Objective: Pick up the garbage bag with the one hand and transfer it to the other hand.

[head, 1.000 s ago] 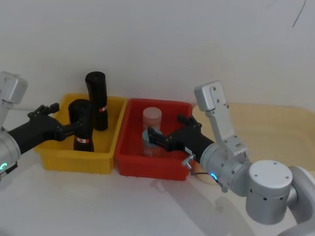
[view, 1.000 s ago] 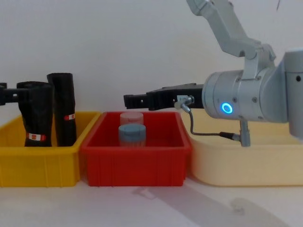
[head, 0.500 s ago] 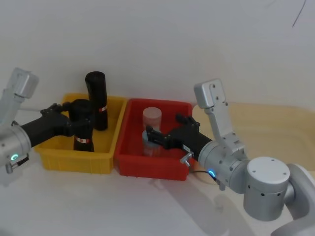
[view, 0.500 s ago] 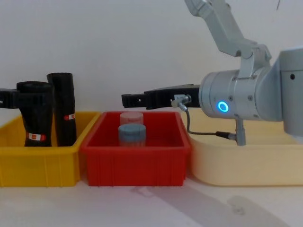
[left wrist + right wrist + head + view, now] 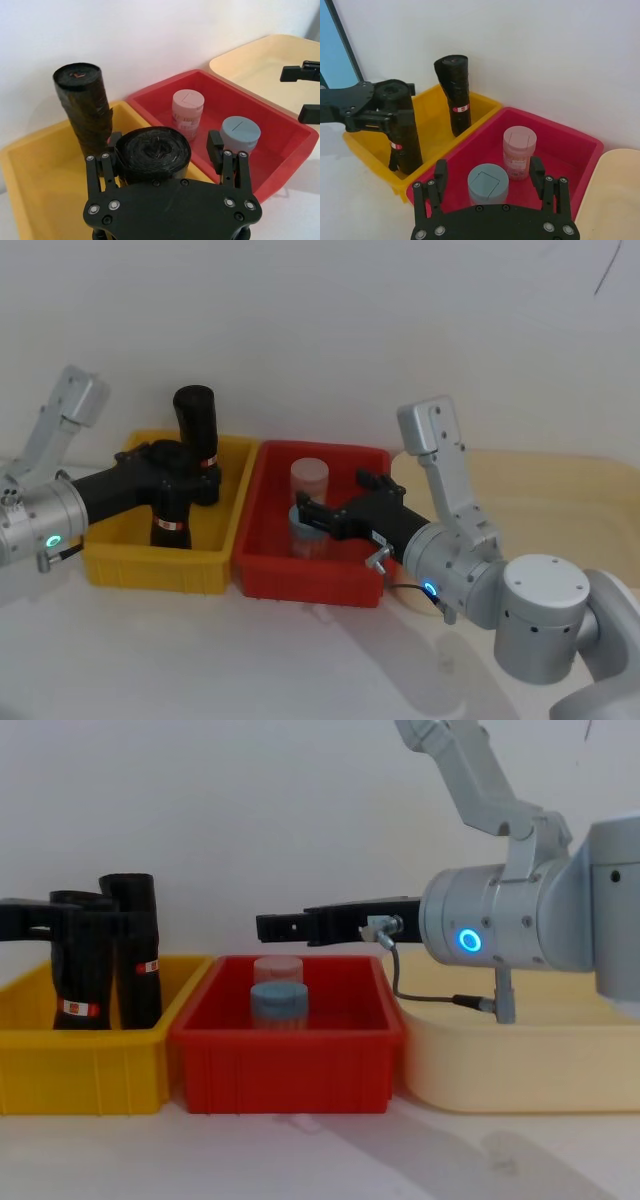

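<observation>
Black plastic roll, short and thick: that's the garbage bag (image 5: 168, 502), standing upright in the yellow bin (image 5: 150, 565) toward its front wall, red-and-white label low on its side. Your left gripper (image 5: 172, 458) sits level with the bag's top end and straddles it. In the left wrist view the fingers (image 5: 114, 144) are spread. One side is right against the roll (image 5: 152, 152), while the other side has a clear gap, so it isn't clamped. The bag's base is down in the bin.

Behind it in the same bin stands a taller, slimmer black roll (image 5: 195, 440), upright near the back wall, just beside the bag, with a similar label.

The red bin (image 5: 300, 582) touches the yellow one on its right. It holds two jars: a pale pinkish one (image 5: 309, 478) at the back and a grey-blue lidded one (image 5: 278, 1007) in front of it, close together.

Your right gripper (image 5: 488, 175) hovers over the red bin above the jars, jaws wide apart, gripping nothing. A cream tray (image 5: 560, 490) sits to the right of the red bin.
</observation>
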You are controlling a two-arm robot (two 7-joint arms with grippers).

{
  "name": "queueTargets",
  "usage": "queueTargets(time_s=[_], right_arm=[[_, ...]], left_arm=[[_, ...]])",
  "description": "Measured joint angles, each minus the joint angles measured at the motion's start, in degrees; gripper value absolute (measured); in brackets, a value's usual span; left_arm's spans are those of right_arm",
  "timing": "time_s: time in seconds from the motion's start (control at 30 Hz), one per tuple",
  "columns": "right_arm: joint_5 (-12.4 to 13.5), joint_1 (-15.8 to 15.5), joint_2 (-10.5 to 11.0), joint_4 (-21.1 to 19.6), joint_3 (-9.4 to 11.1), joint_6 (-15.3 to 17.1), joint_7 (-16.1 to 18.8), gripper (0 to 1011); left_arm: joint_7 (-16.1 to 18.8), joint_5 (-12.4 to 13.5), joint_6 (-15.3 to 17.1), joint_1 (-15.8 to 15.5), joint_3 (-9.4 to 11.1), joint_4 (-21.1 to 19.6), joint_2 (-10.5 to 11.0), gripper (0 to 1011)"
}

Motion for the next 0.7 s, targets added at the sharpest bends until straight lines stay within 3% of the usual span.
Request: queueTargets(time_s=[0.37, 0.7], right_arm=[[1.0, 0.5, 0.4, 0.8, -0.2, 0.4, 1.2, 1001], [2.1, 0.6, 0.9, 1.2, -0.5, 0.8, 2.2, 1001]], left_arm=[[-1.5, 0.7, 0.1, -2.5, 1.8, 1.9, -0.3, 962], [-2.1, 0.9, 0.2, -3.5, 2.6, 2.7, -0.4, 700]])
